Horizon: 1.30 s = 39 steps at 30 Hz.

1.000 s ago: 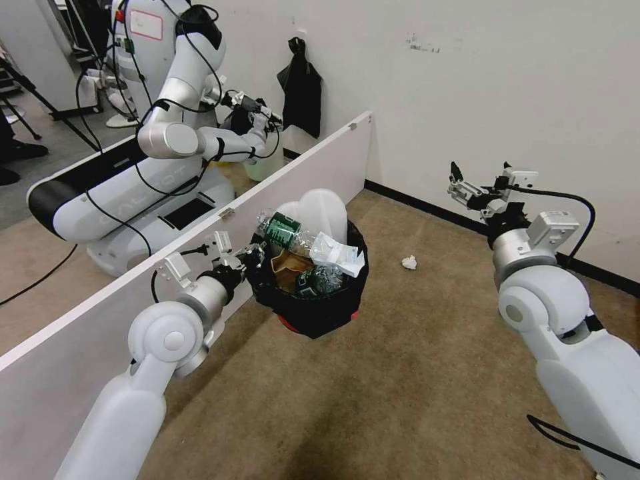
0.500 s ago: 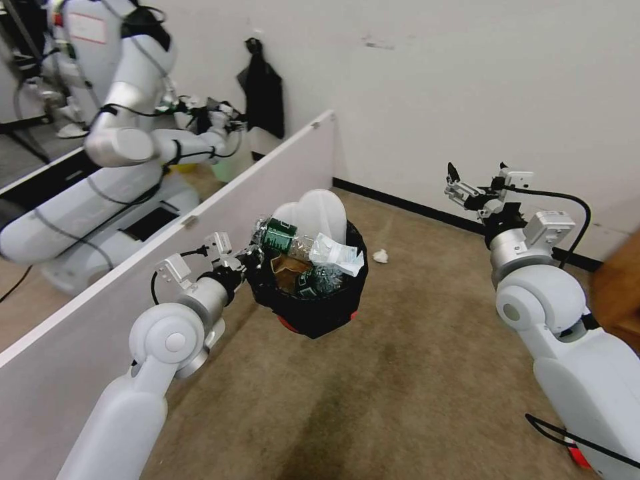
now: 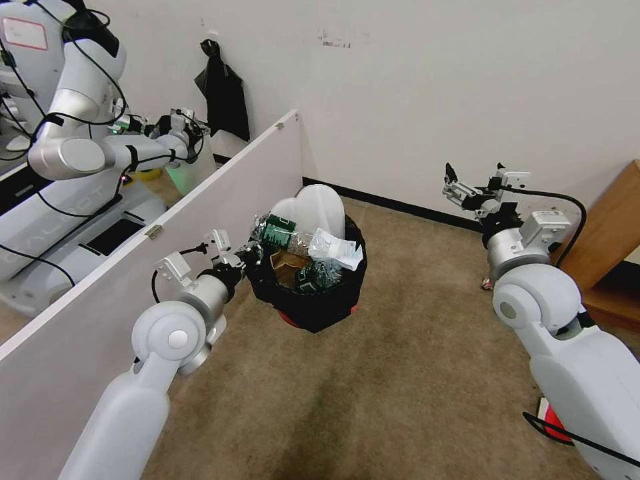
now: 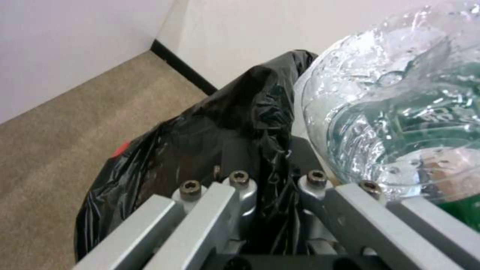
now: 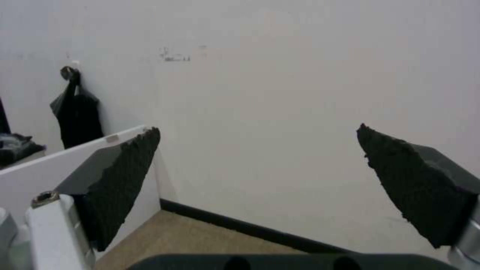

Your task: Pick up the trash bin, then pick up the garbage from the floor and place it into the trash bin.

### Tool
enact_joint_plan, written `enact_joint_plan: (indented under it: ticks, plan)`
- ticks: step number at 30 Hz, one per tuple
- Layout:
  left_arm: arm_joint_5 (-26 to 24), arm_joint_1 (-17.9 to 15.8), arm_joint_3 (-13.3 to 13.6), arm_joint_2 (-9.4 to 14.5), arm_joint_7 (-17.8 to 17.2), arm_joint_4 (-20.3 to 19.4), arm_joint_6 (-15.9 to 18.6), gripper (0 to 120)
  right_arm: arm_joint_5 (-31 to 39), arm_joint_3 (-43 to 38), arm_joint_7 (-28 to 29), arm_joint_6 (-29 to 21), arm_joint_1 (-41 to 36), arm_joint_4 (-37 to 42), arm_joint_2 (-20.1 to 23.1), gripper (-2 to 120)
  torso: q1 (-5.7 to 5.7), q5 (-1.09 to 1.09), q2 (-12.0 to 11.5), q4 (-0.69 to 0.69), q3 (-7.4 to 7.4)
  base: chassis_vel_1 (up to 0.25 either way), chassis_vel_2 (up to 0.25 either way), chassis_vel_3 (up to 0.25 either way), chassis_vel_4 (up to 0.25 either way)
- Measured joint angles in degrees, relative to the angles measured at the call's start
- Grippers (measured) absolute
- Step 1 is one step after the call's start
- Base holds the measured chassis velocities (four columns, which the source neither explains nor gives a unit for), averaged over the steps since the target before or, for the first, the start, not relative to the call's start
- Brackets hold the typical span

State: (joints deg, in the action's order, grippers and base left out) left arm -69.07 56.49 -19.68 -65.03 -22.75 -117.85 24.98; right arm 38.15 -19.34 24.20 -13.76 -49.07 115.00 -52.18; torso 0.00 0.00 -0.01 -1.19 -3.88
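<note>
1. The left gripper [image 3: 248, 255] is clamped on the bag-covered rim of the trash bin [image 3: 308, 300], holding it clear of the floor [image 3: 400, 373].
2. The right gripper [image 3: 475, 185] hangs empty, pads spread wide, facing the wall [image 3: 467, 87].
3. The bin is heaped: clear bottles [image 3: 283, 232], white slippers [image 3: 313, 207], and a mask [image 3: 337, 248].
4. A small red-and-white scrap [image 3: 487, 284] lies by the right arm, making that arm the nearer; what it is I cannot tell.

Red trash bin [image 3: 288, 319] mostly hidden under its black bag [image 3: 313, 303]; small item [image 3: 487, 285] behind right arm indistinct.
</note>
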Motion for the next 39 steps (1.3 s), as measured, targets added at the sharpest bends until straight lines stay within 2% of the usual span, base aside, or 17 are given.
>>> enact_joint_plan:
  ticks: [29, 39]
  plan:
    - [-0.01, -1.57, 0.66, -0.37, 0.18, 1.97, 0.44, 3, -0.41, 0.73, -1.08, 0.37, 1.36, -2.41, -0.45, 100, 0.0, 0.0, 0.0, 0.01, -0.02, 0.0, 0.0, 0.0, 0.0]
    - [0.23, -1.71, 0.7, -0.6, 0.25, 2.07, 0.44, 3, -0.34, 0.73, -1.24, 0.39, 1.62, -2.47, -0.34, 100, 0.0, 0.0, 0.0, 0.0, -0.01, -0.064, -0.068, -0.064, -0.062]
